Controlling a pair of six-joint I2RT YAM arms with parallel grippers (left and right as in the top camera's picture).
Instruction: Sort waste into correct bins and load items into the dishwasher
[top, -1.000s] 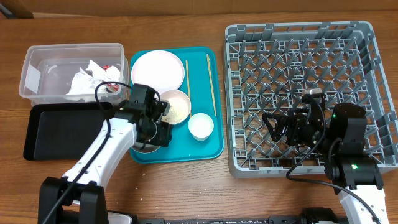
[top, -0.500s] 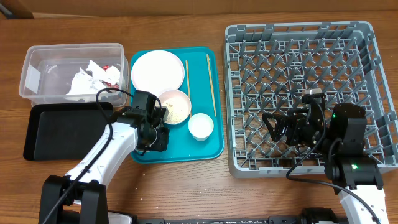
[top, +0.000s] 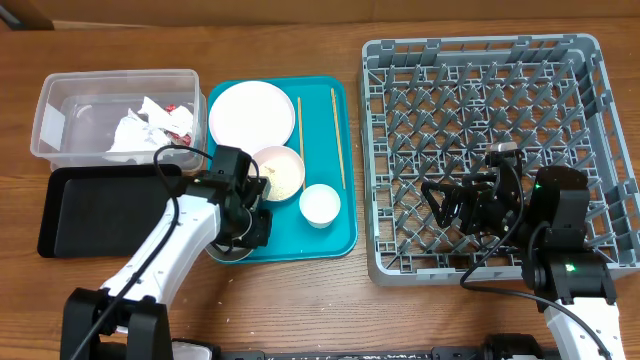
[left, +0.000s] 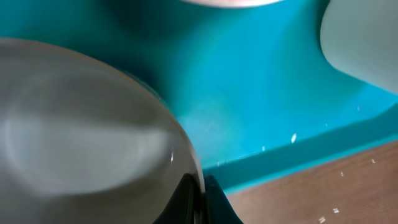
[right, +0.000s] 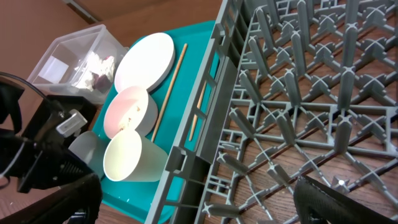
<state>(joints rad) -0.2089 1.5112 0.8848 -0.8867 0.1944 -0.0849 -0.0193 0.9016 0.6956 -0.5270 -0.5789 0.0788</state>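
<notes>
My left gripper (top: 248, 224) is shut on the rim of a pale grey bowl (left: 81, 124) at the front left corner of the teal tray (top: 345, 235); its fingertips (left: 186, 202) pinch the thin wall. In the overhead view only the bowl's near edge (top: 226, 251) shows under the arm. On the tray are also a white plate (top: 252, 112), a bowl holding rice (top: 280, 172), a small white cup (top: 321, 204) and two chopsticks (top: 299, 120). My right gripper (top: 440, 205) hangs open and empty over the grey dish rack (top: 480, 60).
A clear tub (top: 60, 115) with crumpled paper scraps (top: 150, 125) stands at the back left, a black tray (top: 100, 210) in front of it. Rice grains (left: 336, 211) lie on the wooden table beside the teal tray's front edge.
My left gripper has closed from open onto the grey bowl's rim and shifted slightly toward the table's front. The right arm has not moved.
</notes>
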